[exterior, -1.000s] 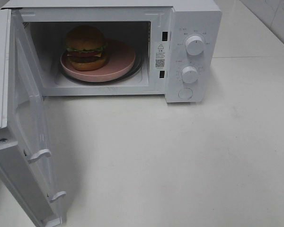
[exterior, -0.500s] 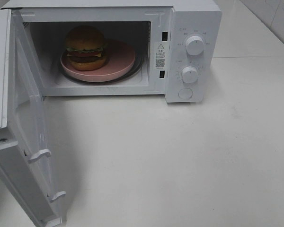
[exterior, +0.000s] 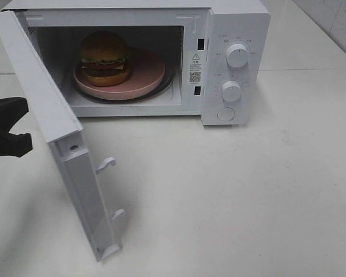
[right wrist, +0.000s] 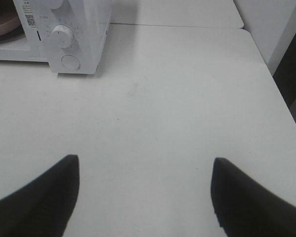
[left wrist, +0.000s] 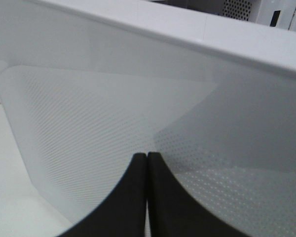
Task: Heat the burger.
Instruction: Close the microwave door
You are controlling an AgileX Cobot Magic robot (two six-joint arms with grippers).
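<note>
The burger (exterior: 104,57), with a golden-brown bun, lettuce, tomato, cheese and a dark patty, sits on the left part of a pink plate (exterior: 147,72) inside the white microwave (exterior: 236,34). The microwave door (exterior: 63,144) stands partly swung in. My left gripper (exterior: 17,124) is at the far left, behind the door's outer face. In the left wrist view the left gripper (left wrist: 147,157) is shut and empty, its tips against the door panel (left wrist: 113,123). My right gripper (right wrist: 145,197) is open and empty over the bare table, outside the exterior view.
Two round knobs (exterior: 237,55) (exterior: 231,90) and a round button (exterior: 225,114) sit on the microwave's right panel. The white table (exterior: 248,196) stretches in front and to the right. The right wrist view shows the table edge (right wrist: 259,44) at its far right.
The microwave door has swung from wide open to partly closed. My left gripper has come into view at the left, behind the door. The burger has not moved.
</note>
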